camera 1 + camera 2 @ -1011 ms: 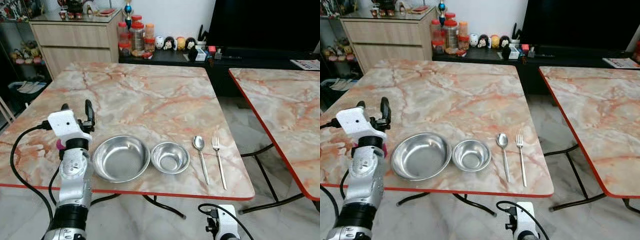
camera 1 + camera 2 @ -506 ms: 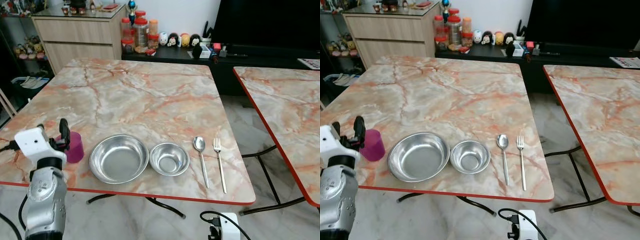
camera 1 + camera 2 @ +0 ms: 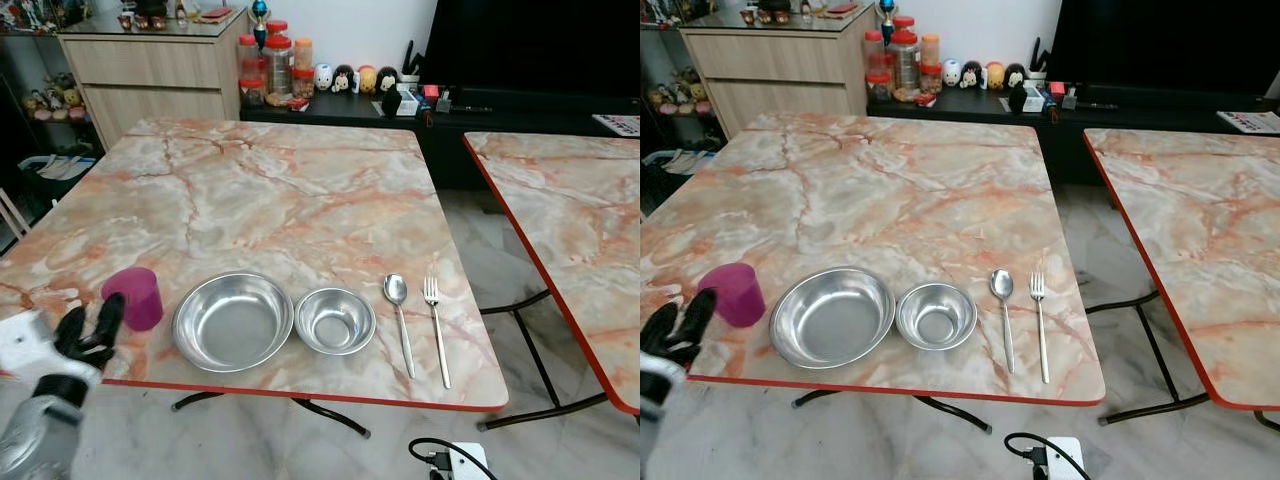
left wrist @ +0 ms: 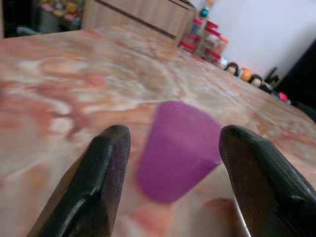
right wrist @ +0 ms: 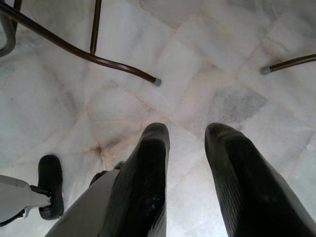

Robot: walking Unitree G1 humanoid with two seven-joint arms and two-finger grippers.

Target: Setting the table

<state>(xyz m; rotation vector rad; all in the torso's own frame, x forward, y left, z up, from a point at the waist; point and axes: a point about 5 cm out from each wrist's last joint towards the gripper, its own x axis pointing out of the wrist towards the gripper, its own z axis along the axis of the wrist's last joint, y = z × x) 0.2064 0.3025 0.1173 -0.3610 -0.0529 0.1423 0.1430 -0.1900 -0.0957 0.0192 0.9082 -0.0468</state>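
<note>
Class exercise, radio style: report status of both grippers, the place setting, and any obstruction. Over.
Left gripper open, empty, beside purple plastic cup. Right gripper open, idle over floor. Cup, large steel bowl, small steel bowl, spoon, fork in row. No obstruction.

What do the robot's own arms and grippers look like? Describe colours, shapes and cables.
The left gripper has two long, rounded black fingers on a white wrist block above a silver arm. The right gripper has ribbed black fingers; a black cable loops by its white housing.
</note>
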